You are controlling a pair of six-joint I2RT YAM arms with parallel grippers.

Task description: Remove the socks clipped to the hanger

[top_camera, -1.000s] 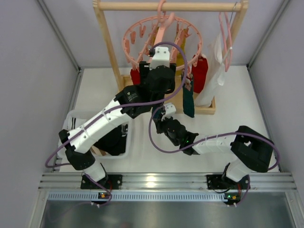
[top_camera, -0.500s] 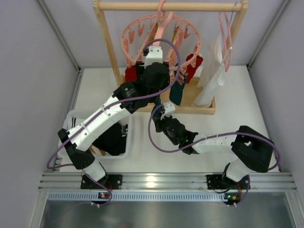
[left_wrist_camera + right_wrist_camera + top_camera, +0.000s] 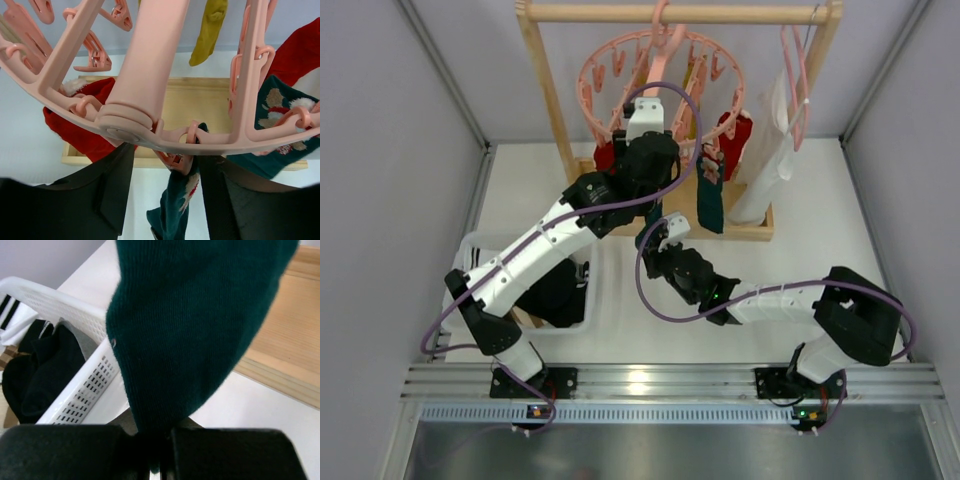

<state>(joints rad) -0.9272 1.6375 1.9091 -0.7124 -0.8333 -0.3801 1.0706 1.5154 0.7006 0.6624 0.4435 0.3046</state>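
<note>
The round pink hanger (image 3: 660, 75) hangs from the wooden rail, and its ring and hub fill the left wrist view (image 3: 135, 115). My left gripper (image 3: 167, 200) is open just under the ring. Its fingers (image 3: 107, 190) stand either side of a pink clip (image 3: 175, 162) that holds a dark teal sock (image 3: 177, 205). My right gripper (image 3: 160, 445) is shut on the lower end of a teal sock (image 3: 190, 330); from above it shows below the left arm (image 3: 655, 238). Red socks (image 3: 735, 145) (image 3: 80, 135), a patterned teal sock (image 3: 710, 205) and a yellow sock (image 3: 210, 30) hang clipped.
A white basket (image 3: 475, 265) with dark clothes stands at the left, also in the right wrist view (image 3: 65, 305). The wooden rack has uprights (image 3: 545, 90) and a base (image 3: 750, 228). A slim pink hanger with white cloth (image 3: 780, 130) hangs at the right.
The ring and its socks swung left and then partly back. My left gripper shifted slightly left under the ring. My right gripper stayed in place, still holding the teal sock.
</note>
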